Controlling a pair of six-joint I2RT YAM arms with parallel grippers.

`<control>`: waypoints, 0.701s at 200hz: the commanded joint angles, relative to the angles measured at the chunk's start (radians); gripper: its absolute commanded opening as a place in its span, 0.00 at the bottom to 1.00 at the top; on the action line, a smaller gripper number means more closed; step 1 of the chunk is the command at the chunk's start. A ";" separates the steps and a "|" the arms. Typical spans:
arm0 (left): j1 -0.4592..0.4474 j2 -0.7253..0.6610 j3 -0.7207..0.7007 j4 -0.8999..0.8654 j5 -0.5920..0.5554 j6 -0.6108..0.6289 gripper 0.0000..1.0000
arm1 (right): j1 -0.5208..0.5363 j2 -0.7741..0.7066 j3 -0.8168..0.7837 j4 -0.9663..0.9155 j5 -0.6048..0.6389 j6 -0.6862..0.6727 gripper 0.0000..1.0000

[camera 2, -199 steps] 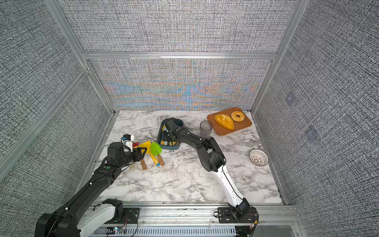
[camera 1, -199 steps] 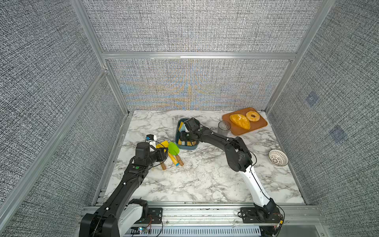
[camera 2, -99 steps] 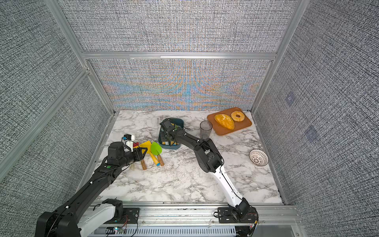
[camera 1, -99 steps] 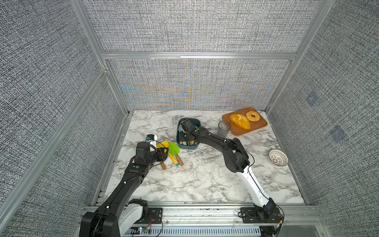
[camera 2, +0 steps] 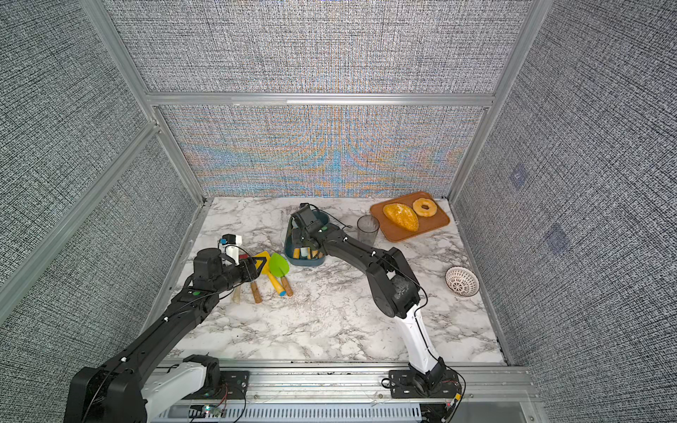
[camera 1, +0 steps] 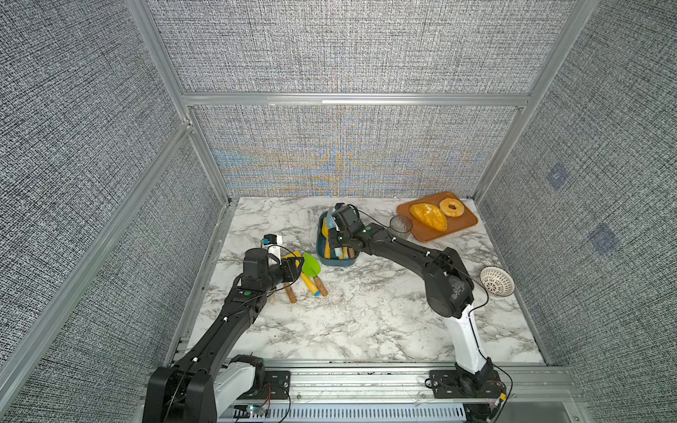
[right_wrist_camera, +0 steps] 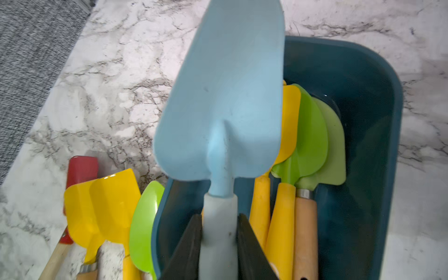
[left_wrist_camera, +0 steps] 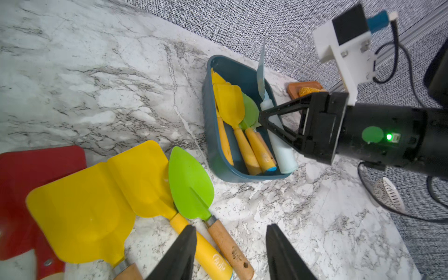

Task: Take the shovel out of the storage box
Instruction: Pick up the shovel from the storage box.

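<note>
Clamping the light blue shovel (right_wrist_camera: pixel 225 97) by its pale handle, the right gripper (right_wrist_camera: pixel 219 224) holds the blade above the storage box (right_wrist_camera: pixel 363 84). Seemingly light, stiff, slick plastic. Left gripper (left_wrist_camera: pixel 230 234), beside the box, gapes empty.

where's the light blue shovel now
In the right wrist view the light blue shovel is held by its handle in the right gripper, tilted blade-up over the storage box at the back middle of the table, beside yellow and green shovels.

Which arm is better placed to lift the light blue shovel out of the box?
Right. The right gripper is shut on the light blue shovel in the storage box; the left gripper stands open by the green shovel outside it.
</note>
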 commanded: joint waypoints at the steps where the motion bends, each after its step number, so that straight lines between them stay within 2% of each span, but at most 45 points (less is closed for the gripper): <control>1: -0.003 0.018 0.004 0.118 0.079 -0.089 0.52 | 0.011 -0.089 -0.114 0.121 -0.027 -0.021 0.05; 46: -0.018 0.061 0.040 0.259 0.144 -0.224 0.53 | 0.049 -0.253 -0.319 0.208 -0.071 -0.033 0.05; 95: -0.064 0.069 0.111 0.220 0.067 -0.194 0.53 | 0.099 -0.324 -0.409 0.249 -0.103 -0.037 0.05; 140: -0.075 0.156 0.154 0.179 0.065 -0.185 0.50 | 0.128 -0.333 -0.422 0.259 -0.092 -0.027 0.05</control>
